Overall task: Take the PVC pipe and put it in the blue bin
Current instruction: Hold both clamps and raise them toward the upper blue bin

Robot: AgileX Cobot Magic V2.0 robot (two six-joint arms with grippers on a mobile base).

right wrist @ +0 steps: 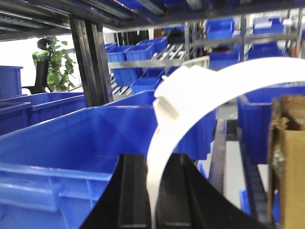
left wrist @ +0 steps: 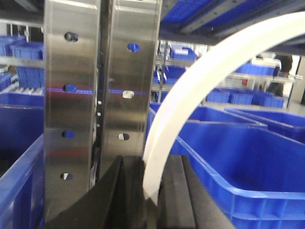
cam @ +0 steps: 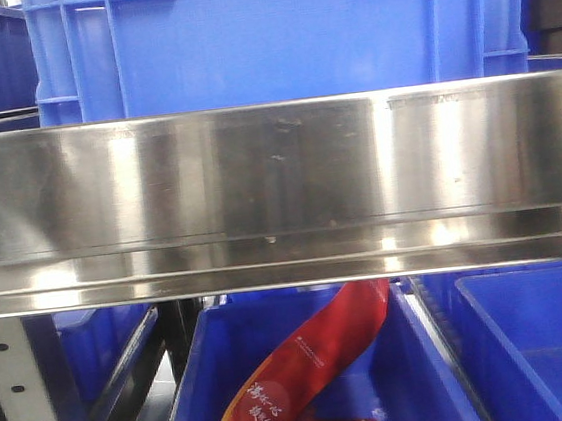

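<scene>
A white curved PVC pipe (left wrist: 190, 95) rises from between my left gripper's black fingers (left wrist: 128, 191) and arcs up to the right. My left gripper (left wrist: 153, 188) is shut on the pipe. In the right wrist view the same kind of white pipe (right wrist: 181, 119) arcs up and right with a clip-like joint near its top, and my right gripper (right wrist: 155, 191) is shut on it. A large blue bin (right wrist: 71, 143) lies just behind the right gripper; another blue bin (left wrist: 238, 157) lies right of the left gripper. Neither gripper shows in the front view.
A steel shelf beam (cam: 279, 191) fills the front view, with a blue crate (cam: 272, 30) above and blue bins (cam: 308, 369) below holding a red packet (cam: 307, 359). A perforated steel upright (left wrist: 95, 95) stands close ahead of the left gripper. A cardboard box (right wrist: 286, 162) is at right.
</scene>
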